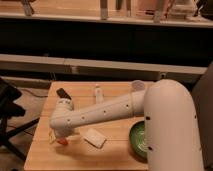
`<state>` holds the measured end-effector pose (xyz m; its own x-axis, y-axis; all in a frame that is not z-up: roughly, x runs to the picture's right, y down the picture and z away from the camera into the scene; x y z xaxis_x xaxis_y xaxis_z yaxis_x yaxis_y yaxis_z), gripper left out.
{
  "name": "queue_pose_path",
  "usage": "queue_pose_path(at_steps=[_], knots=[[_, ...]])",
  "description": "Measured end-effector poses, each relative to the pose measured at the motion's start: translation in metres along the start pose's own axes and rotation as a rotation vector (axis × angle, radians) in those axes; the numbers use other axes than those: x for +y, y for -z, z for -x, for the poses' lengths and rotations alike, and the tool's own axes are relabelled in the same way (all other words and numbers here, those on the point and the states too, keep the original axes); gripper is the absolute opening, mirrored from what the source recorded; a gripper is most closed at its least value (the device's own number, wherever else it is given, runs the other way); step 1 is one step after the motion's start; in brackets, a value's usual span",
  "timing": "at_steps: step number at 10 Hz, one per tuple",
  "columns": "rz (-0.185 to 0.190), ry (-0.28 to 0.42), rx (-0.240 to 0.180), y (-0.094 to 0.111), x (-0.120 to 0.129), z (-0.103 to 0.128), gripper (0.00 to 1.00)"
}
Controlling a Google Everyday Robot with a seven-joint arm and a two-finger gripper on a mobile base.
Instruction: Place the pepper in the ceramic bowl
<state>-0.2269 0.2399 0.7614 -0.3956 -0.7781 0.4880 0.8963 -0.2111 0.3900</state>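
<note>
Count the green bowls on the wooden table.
1: the round green ceramic bowl, front right, partly behind the white arm, which may hide others. The claw is front left, at the small orange pepper.

Pale wooden table [114,150]: matt, planked. White plastic arm shell [105,112]: smooth, satin, dotted with holes. Green ceramic bowl [135,142]: glossy glaze. Gripper [60,137] at the table's 8 o'clock, by the small red pepper [63,142]; pepper's finish unreadable.

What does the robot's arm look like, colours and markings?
The arm is a white tube with a row of small dark dots along its side, growing from a bulky rounded white shoulder. The gripper, low over the table's left side, is pale and mostly hidden.
</note>
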Motion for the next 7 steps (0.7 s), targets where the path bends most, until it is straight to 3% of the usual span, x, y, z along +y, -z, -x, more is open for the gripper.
queue_pose_path(at_steps=[1, 3, 5, 7], knots=[[0.0, 0.071, 0.01, 0.01, -0.018, -0.014, 0.8], [-0.005, 0.176, 0.011, 0.012, -0.042, -0.031, 0.8], [-0.013, 0.263, -0.01, -0.002, -0.055, -0.047, 0.8], [-0.018, 0.286, -0.044, -0.023, -0.054, -0.054, 0.8]])
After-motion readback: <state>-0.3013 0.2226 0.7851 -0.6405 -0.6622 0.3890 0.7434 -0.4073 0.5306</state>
